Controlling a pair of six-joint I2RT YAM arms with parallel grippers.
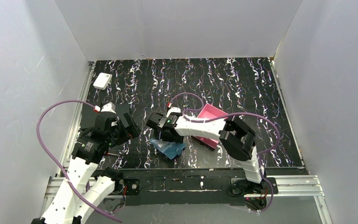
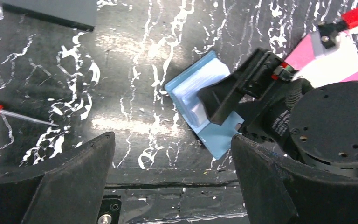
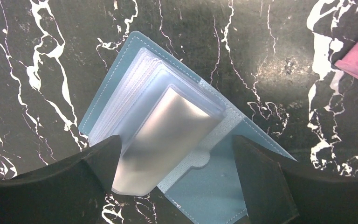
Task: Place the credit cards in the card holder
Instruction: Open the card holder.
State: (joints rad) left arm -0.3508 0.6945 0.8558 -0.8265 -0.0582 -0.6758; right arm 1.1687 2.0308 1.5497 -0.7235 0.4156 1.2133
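The card holder (image 3: pixel 135 88) lies open on the marbled table, a teal-blue wallet with clear sleeves; it also shows in the top view (image 1: pixel 171 149) and the left wrist view (image 2: pixel 200 88). A grey credit card (image 3: pixel 168 130) sits partly inside a sleeve, its lower end sticking out past the wallet's edge. My right gripper (image 3: pixel 177 144) hovers right above the wallet, open, one finger on each side of the card and wallet, gripping nothing. My left gripper (image 2: pixel 171 137) is open and empty, to the left of the wallet (image 1: pixel 133 126). I see no other credit cards.
A pink tray (image 1: pixel 212 122) lies just right of the wallet, under the right arm. A small white box (image 1: pixel 102 80) sits at the back left. A red-handled thin tool (image 2: pixel 9 112) and a dark flat slab (image 2: pixel 51 11) lie near the left gripper. The table's front rail (image 1: pixel 182 179) is close.
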